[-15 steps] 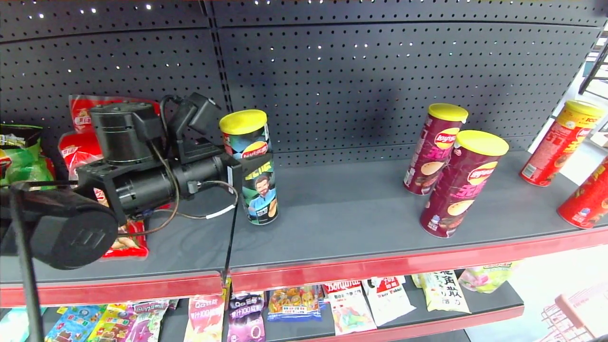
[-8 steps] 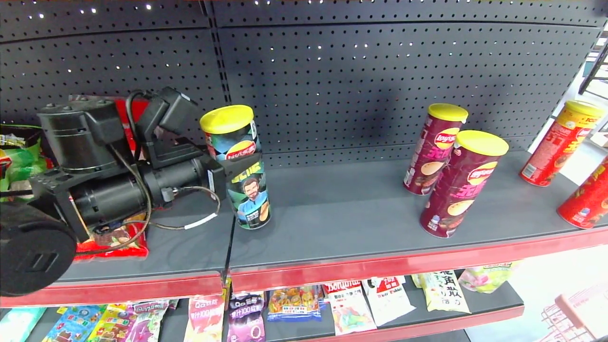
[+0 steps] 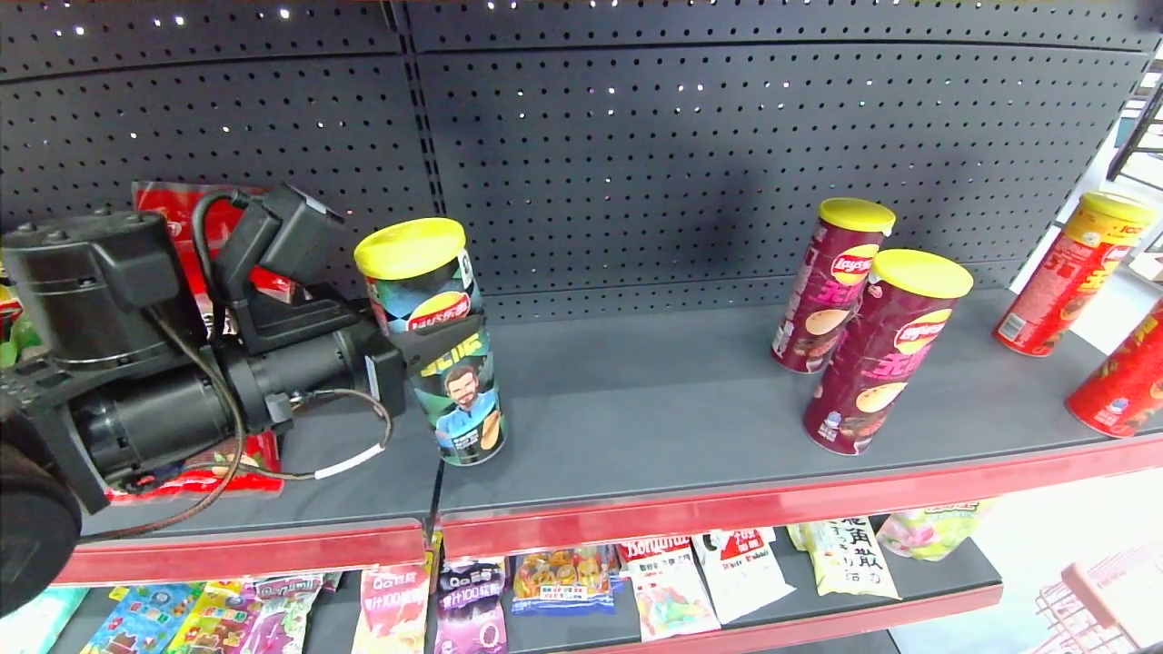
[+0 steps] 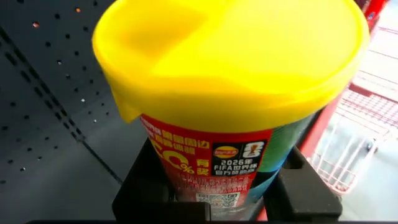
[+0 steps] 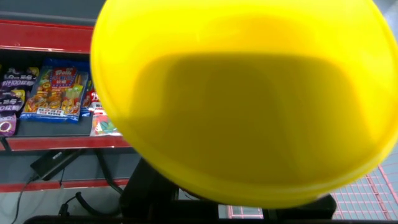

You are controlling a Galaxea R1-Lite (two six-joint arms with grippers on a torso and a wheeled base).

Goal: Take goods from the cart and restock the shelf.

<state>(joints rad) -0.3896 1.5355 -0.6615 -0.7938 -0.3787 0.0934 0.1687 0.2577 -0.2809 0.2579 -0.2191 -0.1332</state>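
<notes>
Room first: bare grey shelf board (image 3: 636, 400) runs open across the middle of the head frame, from the can (image 3: 463, 409) I hold at centre left to two maroon cans (image 3: 872, 345) at centre right, with red cans (image 3: 1072, 272) at the right edge. Pegboard (image 3: 636, 163) closes the back. A red lip (image 3: 727, 509) marks the front edge, and the can's base sits near it. Red bags (image 3: 173, 204) crowd the left, behind my arm. The left gripper (image 3: 441, 331) is clamped round the can at mid-height; I cannot tell whether the base touches the board. The can stands nearly upright: yellow lid (image 3: 411, 247), dark teal wrap, a cartoon bearded figure low down. In the right wrist frame a second yellow lid (image 5: 249, 93) tops a can held in the right gripper (image 5: 227, 214)
</notes>
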